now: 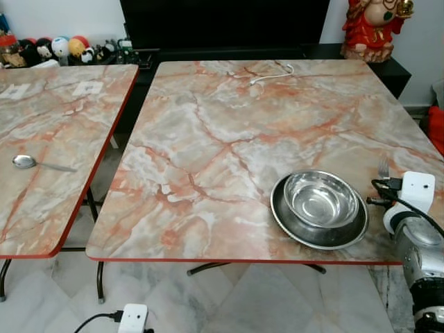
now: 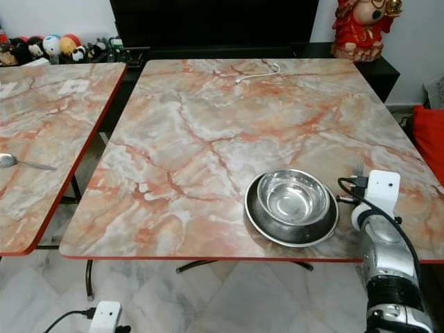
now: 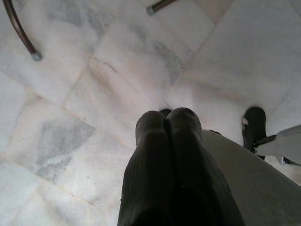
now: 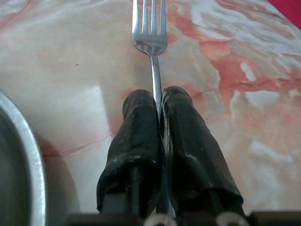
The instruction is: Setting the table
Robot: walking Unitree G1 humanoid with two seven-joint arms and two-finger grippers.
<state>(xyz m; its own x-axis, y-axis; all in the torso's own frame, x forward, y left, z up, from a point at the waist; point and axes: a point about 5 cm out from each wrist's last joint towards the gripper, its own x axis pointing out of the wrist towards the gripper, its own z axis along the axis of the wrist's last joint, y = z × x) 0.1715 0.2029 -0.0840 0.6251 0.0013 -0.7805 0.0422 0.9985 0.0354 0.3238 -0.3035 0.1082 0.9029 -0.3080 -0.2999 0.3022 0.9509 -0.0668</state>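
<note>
Head views first: a marble-patterned counter is seen with a steel bowl nested in a dark plate near its front right corner. Just to the right of the plate, the right arm is reached in over the counter edge, and fork tines are glimpsed poking out past its white wrist box. A white cable is left lying at the far edge. On a second counter off to the left, a spoon is laid flat, well apart from everything else. A red figurine is parked on the dark cabinet behind.

Left wrist view: the left claw is pressed fully together with nothing between its fingers, and it's hung over the pale marble floor.

Right wrist view: the right claw is clamped tight on the fork handle, which is pinched between the two fingers, tines pointed away over the counter. The plate rim is caught at the edge, just beside the claw. Whether the fork is touching the counter can't be told.
</note>
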